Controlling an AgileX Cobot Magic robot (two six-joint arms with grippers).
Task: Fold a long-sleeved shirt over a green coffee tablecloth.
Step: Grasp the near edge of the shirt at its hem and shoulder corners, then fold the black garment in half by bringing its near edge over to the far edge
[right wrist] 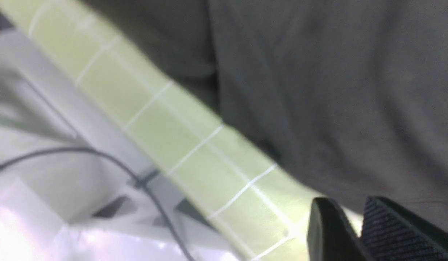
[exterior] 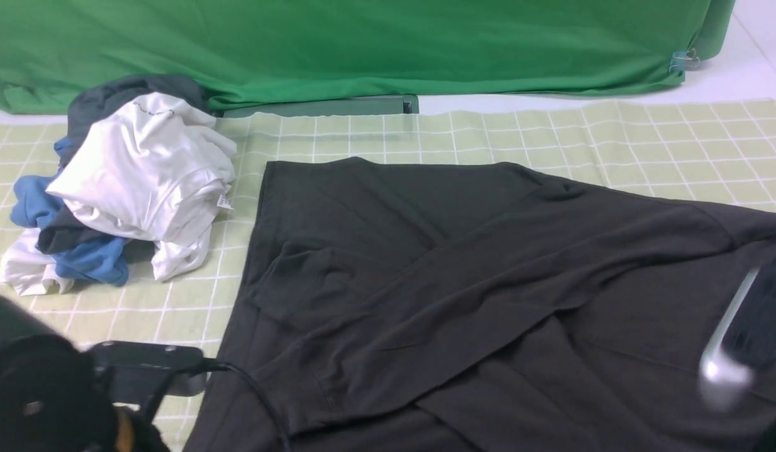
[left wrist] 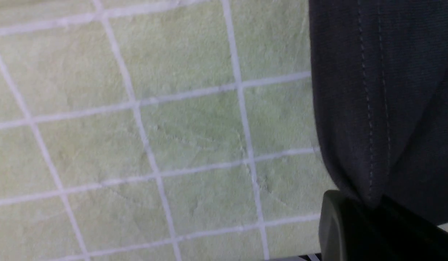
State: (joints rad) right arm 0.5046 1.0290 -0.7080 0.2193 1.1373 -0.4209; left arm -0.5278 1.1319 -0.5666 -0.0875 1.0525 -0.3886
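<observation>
The green coffee tablecloth [exterior: 551, 135] is partly covered by the long-sleeved shirt [exterior: 463, 263], gripped by the left claw [left wrist: 376, 214]. The right claw [right wrist: 358, 228] is not gripping the shirt.

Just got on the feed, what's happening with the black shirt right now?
The long-sleeved shirt lies spread on the green coffee tablecloth, with a sleeve folded diagonally across its body. The left gripper appears to pinch the shirt's stitched hem edge on the robot's near side. The right gripper is above the shirt's right side, part open and not gripping it. A pile of white, blue and grey clothes sits off to the left.
</observation>
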